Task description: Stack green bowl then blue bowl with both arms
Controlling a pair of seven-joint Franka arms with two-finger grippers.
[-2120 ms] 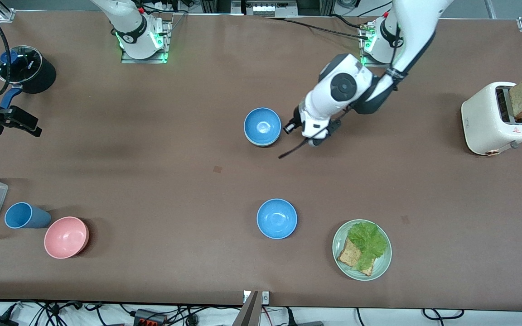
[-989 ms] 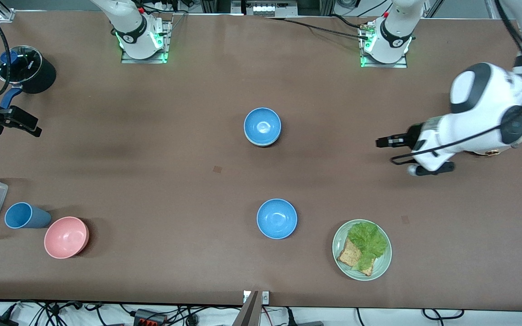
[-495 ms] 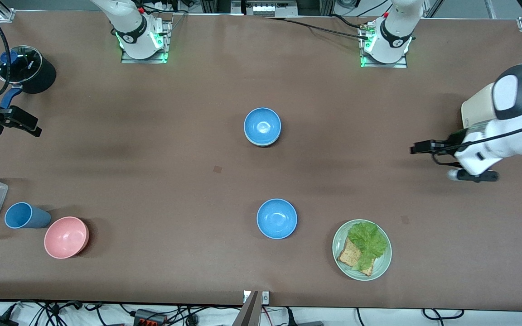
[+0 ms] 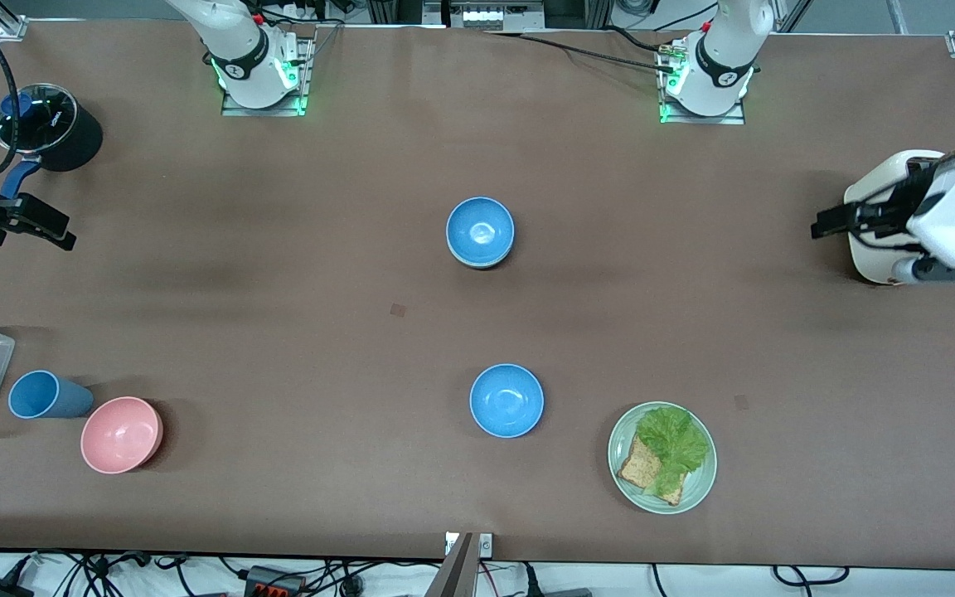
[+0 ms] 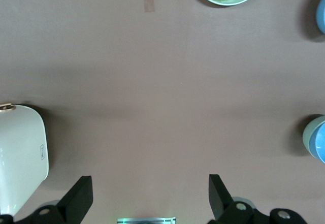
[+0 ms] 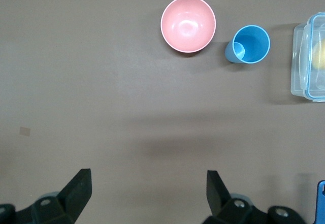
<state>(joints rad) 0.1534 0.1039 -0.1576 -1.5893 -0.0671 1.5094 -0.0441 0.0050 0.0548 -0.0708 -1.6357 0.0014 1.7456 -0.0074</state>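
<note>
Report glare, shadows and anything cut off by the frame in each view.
Front view: glare spot inside the stacked blue bowl; left arm cut off at the edge. Left wrist view: green bowl clipped by the frame. Right wrist view: sheen in the pink bowl, soft shadow band across the table.

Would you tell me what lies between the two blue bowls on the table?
Nothing: the front view shows bare table between the stacked blue bowl and the lone blue bowl.
</note>
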